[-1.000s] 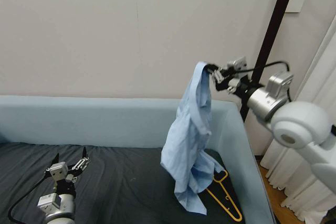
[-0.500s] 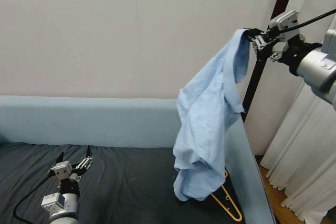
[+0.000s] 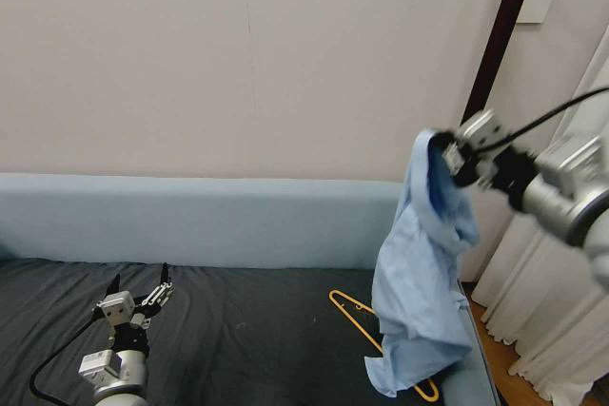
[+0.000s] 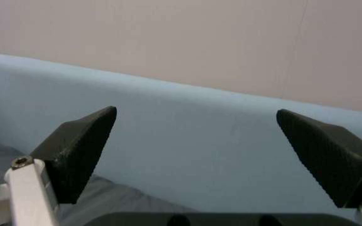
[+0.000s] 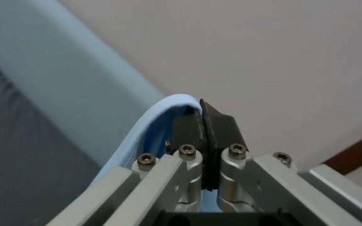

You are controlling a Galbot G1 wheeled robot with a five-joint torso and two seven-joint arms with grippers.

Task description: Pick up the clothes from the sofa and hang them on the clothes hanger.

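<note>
A light blue shirt hangs in the air over the sofa's right end, held by its collar. My right gripper is shut on that collar, and in the right wrist view the pads pinch the blue cloth. A yellow hanger lies on the dark seat, partly hidden behind the shirt's lower edge. My left gripper rests low over the seat at the front left, open, with nothing between its fingers.
The sofa has a pale blue backrest and a dark grey seat. A dark wooden rack post rises at the right against the wall. White curtains hang at the far right beside a strip of wooden floor.
My right gripper has come down and a little rightward with the shirt, after rising near the post. The shirt now hangs over the sofa's right arm, uncovering more of the hanger.
</note>
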